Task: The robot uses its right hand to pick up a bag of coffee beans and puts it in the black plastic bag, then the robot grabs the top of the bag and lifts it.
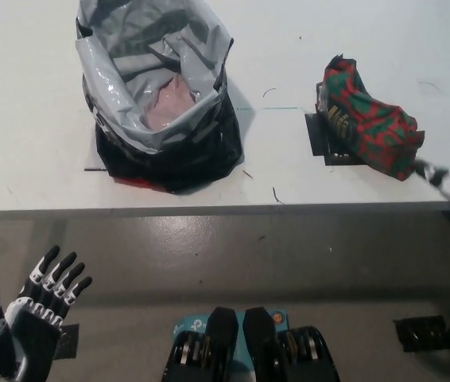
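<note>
Coffee bag (370, 123): lying on the surface (26, 119), right of the black plastic bag (161, 103)
Right hand (444, 181): blurred beside it; fingers indiscernible
Left hand (22, 318): resting low, fingers spread
Advice: grasp mid-body

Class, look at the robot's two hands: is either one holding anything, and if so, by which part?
Nothing is held. The left hand rests open below the table; the right hand, blurred, is beside the coffee bag, not gripping it.

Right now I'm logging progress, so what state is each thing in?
black plastic bag: upright on the table, mouth open.
bag of coffee beans: lying on its side, not held.
left hand: open, low beside the table.
right hand: blurred at the table's edge, state unclear.
</note>
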